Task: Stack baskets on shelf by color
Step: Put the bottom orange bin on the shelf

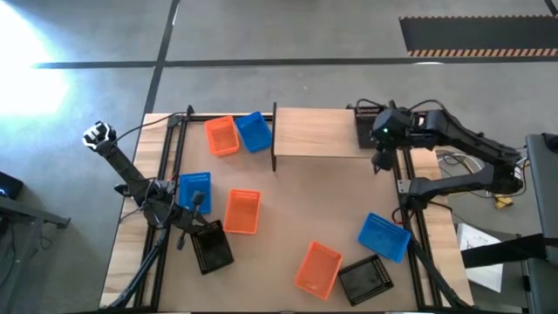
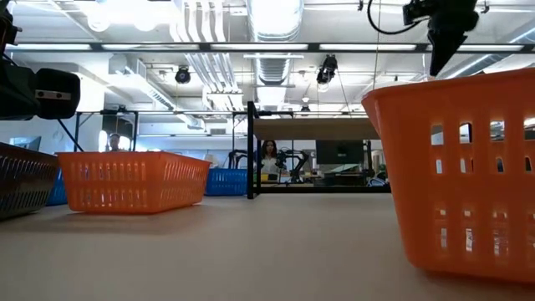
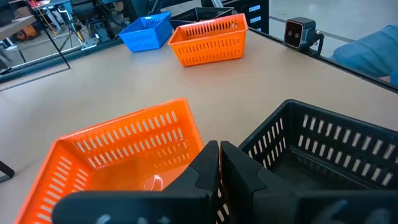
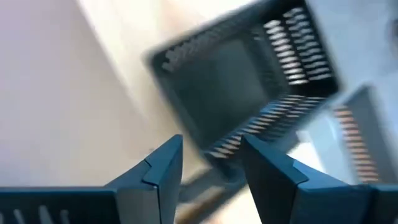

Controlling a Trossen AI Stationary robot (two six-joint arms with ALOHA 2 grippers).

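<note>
1. From overhead, the shelf (image 1: 316, 133) stands at the far edge of the table (image 1: 288, 209), about mid-width, and a black basket (image 1: 365, 127) sits on its right end.
2. The right gripper (image 1: 381, 162) hangs just off the shelf's right end, near that black basket; from up here I cannot tell how its fingers stand.
3. An orange basket (image 1: 221, 136) and a blue basket (image 1: 254, 131) lie side by side just left of the shelf, near the table's far edge.
4. Along the left edge sit a second blue basket (image 1: 193, 189), a second orange basket (image 1: 242, 212) and a second black basket (image 1: 212, 248), and the left gripper (image 1: 186, 237) is over the gap between the last two.
5. Toward the near right corner lie a third blue basket (image 1: 384, 236), a third orange basket (image 1: 317, 268) and a third black basket (image 1: 367, 280).
6. At table height, an orange basket looms close on the right, another stands to the left, and the shelf shows far back.
7. The left wrist camera shows the left claw's fingers (image 3: 205, 169) pressed together, holding nothing, between an orange basket and a black one.
8. The right wrist camera shows the right claw's fingers (image 4: 163, 165) spread apart, empty, with the black basket blurred beyond them.
</note>
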